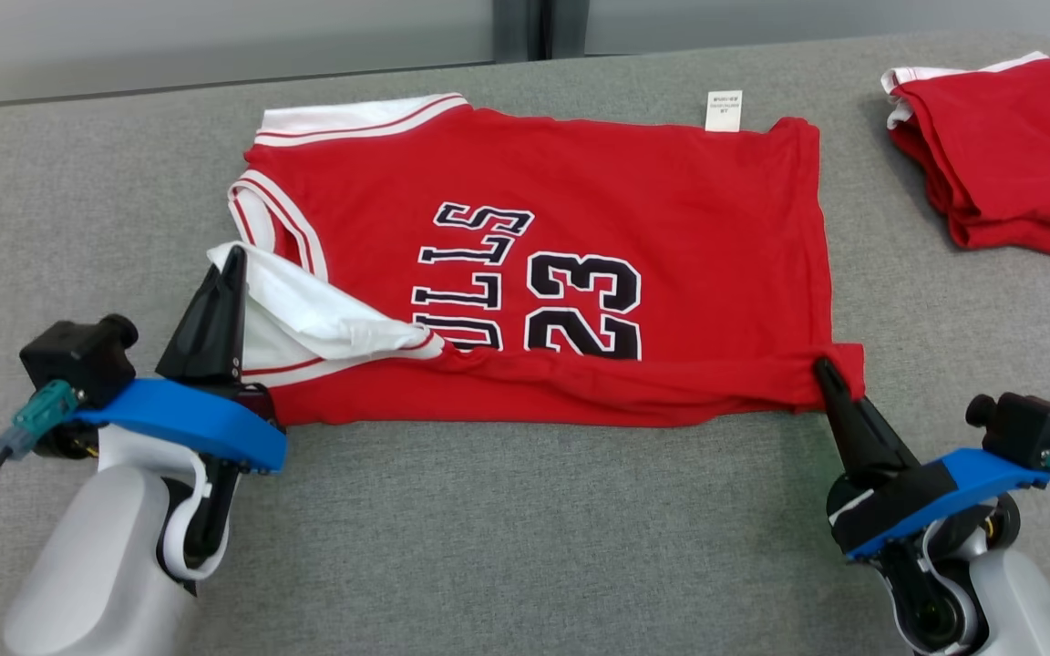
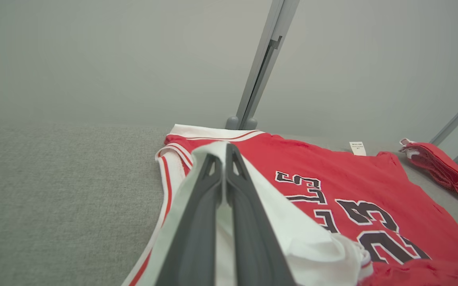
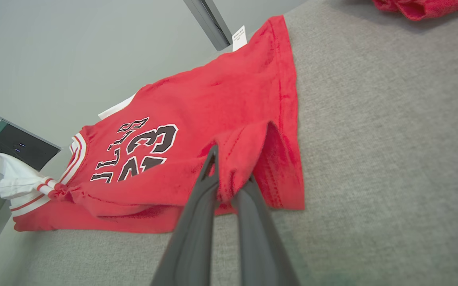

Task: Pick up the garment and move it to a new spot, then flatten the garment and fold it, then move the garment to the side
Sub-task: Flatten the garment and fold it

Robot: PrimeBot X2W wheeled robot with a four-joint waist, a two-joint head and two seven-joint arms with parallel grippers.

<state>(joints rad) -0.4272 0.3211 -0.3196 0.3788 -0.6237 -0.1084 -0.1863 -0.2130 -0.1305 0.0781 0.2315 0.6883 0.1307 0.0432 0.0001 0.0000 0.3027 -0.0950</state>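
Grey cloth surface is being covered at the centre of the head view by the red jersey (lettering and 23 facing up). A folded red garment is being left lying at the upper right. At lower left, the jersey's white-trimmed corner is being pinched by the closed left gripper; at lower right, its hem corner is being clamped by the right gripper. A white label is being shown at the jersey's top edge.
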